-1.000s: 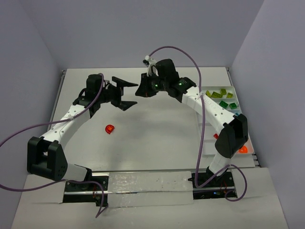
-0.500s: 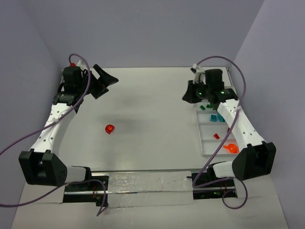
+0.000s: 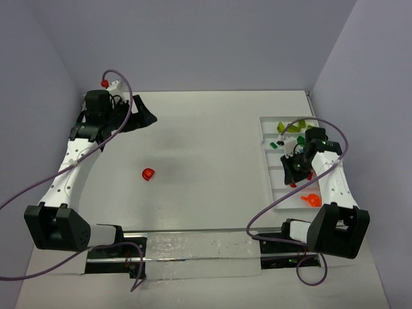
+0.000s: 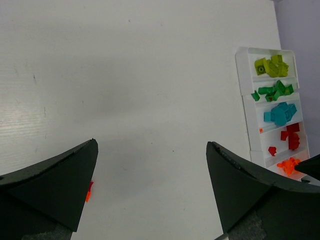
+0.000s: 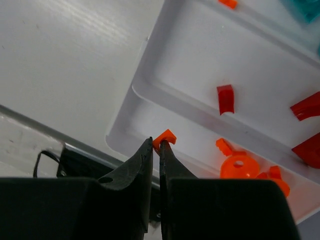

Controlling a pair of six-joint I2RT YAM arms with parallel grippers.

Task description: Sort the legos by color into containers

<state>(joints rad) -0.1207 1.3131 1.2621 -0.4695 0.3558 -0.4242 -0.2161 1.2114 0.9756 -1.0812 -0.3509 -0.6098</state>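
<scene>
Right gripper (image 5: 155, 146) has been moved down the tray (image 5: 131, 102) since 0.5 s ago and is now at the near-end compartment, where orange pieces lie. Its fingers are pinched on an orange lego (image 5: 165, 136): small, bright, angular, notched, held at the very tips. Left gripper (image 4: 152, 145) is spread wide above the table (image 4: 150, 75). A red lego (image 3: 149, 174) is seen lying there.

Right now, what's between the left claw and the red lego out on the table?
Nothing. In the top view, only bare table separates the left claw from the red lego.
</scene>
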